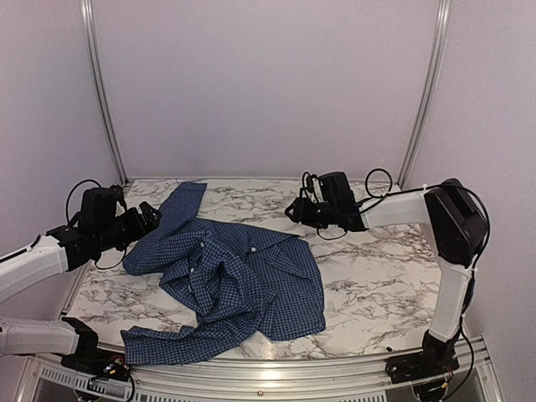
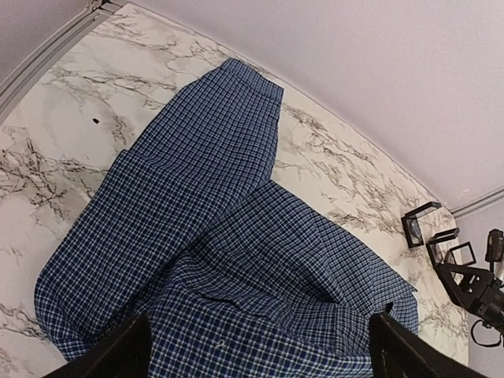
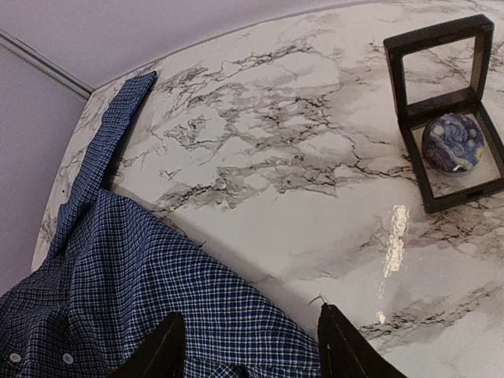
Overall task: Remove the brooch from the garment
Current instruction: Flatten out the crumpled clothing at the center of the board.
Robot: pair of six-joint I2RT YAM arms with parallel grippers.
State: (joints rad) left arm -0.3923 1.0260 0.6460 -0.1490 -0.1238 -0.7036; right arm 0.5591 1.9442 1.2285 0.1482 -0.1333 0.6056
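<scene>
Cannot make out brooch in any view. Cannot tell whether on shirt or off it; folds hide much of the cloth.

Noted shirt crumpled across left and middle of marble table. One sleeve stretched toward far left corner, lower edge close to near rim of table. Counted two pale buttons on dark blue check at lower left of right wrist view.

Logged right gripper low, above shirt's far right edge. Saw in its own camera both fingers partway apart, only the shirt's edge and bare marble showing below the gap. Holding nothing.

Logged left gripper at shirt's left side, just beside the stretched sleeve. Saw in left wrist view its fingers spread wide at both lower corners, with checked cloth filling the space below them. Nothing held there either; cannot tell whether tips touch the cloth.

Spotted small black box on bare marble to right of shirt, apart from it, lid standing open. Found inside its base a round blue piece with yellowish swirls, lying flat. Picked out same box in left wrist view, beyond shirt and near right gripper.
</scene>
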